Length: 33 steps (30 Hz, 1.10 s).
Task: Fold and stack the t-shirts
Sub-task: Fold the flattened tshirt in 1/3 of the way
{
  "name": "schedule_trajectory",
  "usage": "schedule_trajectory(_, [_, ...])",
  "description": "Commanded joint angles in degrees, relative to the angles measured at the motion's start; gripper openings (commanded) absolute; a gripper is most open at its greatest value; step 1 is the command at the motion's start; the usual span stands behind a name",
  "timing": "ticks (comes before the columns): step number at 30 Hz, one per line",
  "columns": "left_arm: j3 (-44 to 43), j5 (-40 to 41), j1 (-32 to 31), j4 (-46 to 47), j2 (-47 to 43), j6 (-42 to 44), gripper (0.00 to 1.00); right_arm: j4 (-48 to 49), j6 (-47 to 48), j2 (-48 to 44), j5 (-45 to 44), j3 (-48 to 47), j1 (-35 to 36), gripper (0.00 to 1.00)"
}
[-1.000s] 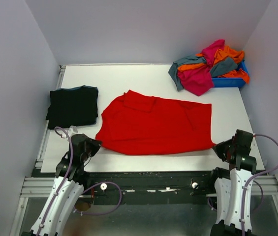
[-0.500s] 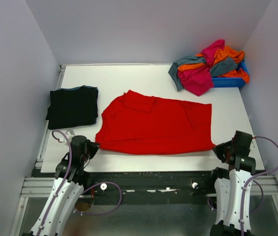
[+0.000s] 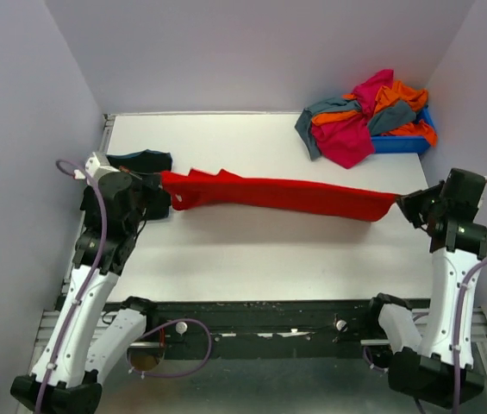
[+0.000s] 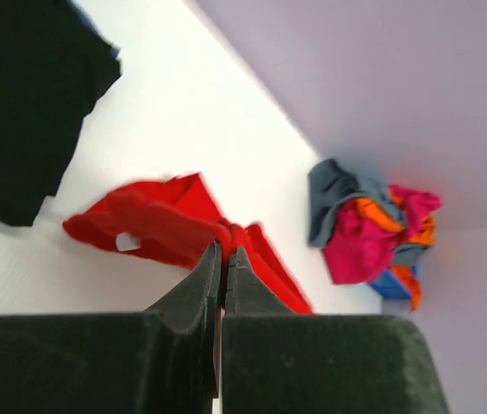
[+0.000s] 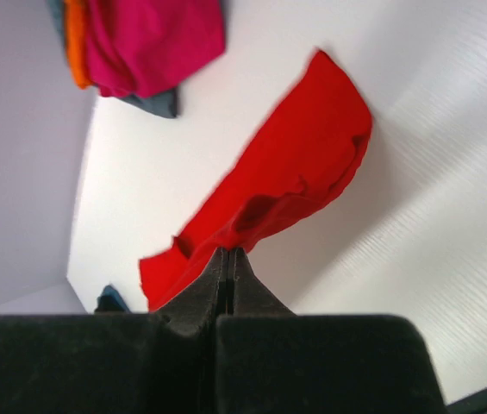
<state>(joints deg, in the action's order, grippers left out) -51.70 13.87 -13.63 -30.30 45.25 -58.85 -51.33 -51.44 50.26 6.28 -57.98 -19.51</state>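
Observation:
The red t-shirt [image 3: 277,193] hangs stretched in a long band above the table between both grippers. My left gripper [image 3: 162,185] is shut on its left end, seen in the left wrist view [image 4: 223,248] with red cloth [image 4: 157,226] bunched at the tips. My right gripper [image 3: 403,205] is shut on its right end; the right wrist view [image 5: 228,252] shows the red cloth [image 5: 295,172] trailing away from the tips. A folded black t-shirt with blue trim [image 3: 140,160] lies at the far left, partly hidden behind the left arm, and shows in the left wrist view [image 4: 19,103].
A heap of magenta, orange and grey-teal t-shirts [image 3: 364,116] spills over a blue plastic bin [image 3: 402,142] at the back right corner. It also shows in the left wrist view [image 4: 368,228]. Grey walls close in the white table [image 3: 252,259] on three sides.
Both arms have risen and moved away from the near edge, lifting the red t-shirt's near hem off the table. The shirt went from lying flat to hanging stretched between the grippers.

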Motion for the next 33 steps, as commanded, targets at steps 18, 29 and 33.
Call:
schedule_trajectory(18, [26.13,2.66,0.36,-11.37,-28.30,-9.53,0.00,-0.97,2.49,-16.43,-3.47,23.53,-0.36,0.01])
schedule_trajectory(29, [7.36,7.84,0.44,6.30,-2.22,1.62,0.00,8.79,1.96,2.71,3.19,7.03,-0.36,0.01])
schedule_trajectory(33, [-13.46,8.02,1.06,4.12,8.43,7.33,0.00,4.85,2.75,7.83,6.37,-9.57,-0.36,0.01])
